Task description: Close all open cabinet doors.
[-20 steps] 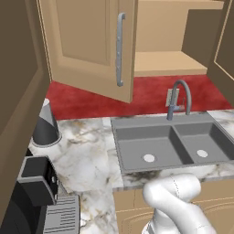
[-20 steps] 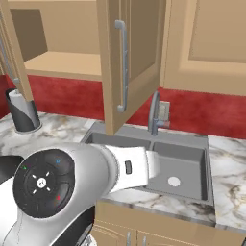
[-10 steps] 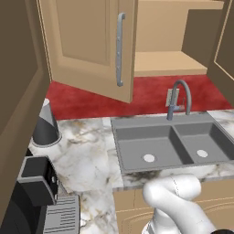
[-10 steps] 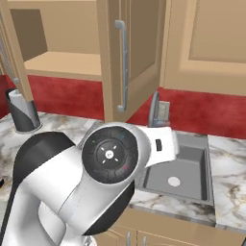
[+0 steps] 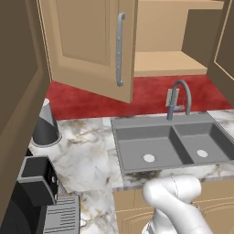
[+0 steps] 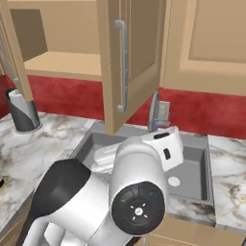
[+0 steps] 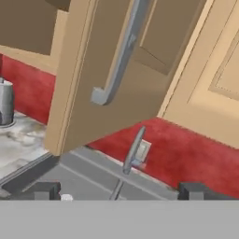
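Observation:
Two tall tan cabinet doors stand open over the sink. The left door (image 5: pixel 87 45) shows its panelled face and silver bar handle (image 5: pixel 119 50); in the right base view it sits at the left edge (image 6: pixel 10 57). The right door (image 6: pixel 141 57) juts out beside a closed cabinet (image 6: pixel 206 43), with its handle (image 6: pixel 122 67) near the free edge; its dark inner side (image 5: pixel 224 50) shows in the left base view. In the hand view that door (image 7: pixel 107 116) and its handle (image 7: pixel 119 60) rise above my open gripper (image 7: pixel 119 190), which holds nothing and touches nothing.
The open cabinet's shelf (image 5: pixel 169 61) is bare. Below lie a grey double sink (image 5: pixel 169 144) with a curved faucet (image 5: pixel 179 98) and a marble counter (image 5: pixel 87 151). A dark cone-shaped holder (image 5: pixel 45 125) stands at the left, a black appliance (image 5: pixel 36 183) nearer. My arm's elbow (image 6: pixel 137 202) bulks low.
In the right base view my arm has swung so the elbow sits lower and the white wrist has come up over the sink. Both doors stay where they were.

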Robot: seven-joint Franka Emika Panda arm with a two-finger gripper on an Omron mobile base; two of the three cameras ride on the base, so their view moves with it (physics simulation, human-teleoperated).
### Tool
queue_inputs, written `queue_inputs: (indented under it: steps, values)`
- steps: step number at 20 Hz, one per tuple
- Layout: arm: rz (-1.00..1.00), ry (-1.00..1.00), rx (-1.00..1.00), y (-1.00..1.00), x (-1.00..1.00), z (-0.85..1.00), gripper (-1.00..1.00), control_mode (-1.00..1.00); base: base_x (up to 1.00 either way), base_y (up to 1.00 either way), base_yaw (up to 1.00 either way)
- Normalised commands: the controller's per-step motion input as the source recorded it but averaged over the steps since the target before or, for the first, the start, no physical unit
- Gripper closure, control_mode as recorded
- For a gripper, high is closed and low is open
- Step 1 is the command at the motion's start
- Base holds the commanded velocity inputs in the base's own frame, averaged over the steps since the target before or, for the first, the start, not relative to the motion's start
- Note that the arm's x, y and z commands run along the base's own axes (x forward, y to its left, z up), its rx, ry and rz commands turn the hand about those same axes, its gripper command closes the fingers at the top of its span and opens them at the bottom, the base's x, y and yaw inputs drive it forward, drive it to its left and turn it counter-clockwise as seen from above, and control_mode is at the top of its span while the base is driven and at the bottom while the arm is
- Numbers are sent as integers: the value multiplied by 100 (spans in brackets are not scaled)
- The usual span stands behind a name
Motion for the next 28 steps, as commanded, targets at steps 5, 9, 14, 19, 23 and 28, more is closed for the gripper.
queue_inputs:
  steps: [5,9,14,19,23,28]
  values:
    - [18,-26,-3,-4,7,4,-100,-100,0,0,0]
    - [16,-11,0,0,37,12,-100,-100,0,0,0]
    - [18,-4,0,0,65,15,-100,-100,0,0,0]
    - [22,-6,0,0,54,6,-100,-100,0,0,0]
    - [27,-8,0,0,35,0,-100,-100,0,0,0]
    - [25,-10,-2,13,17,0,-100,-100,0,0,0]
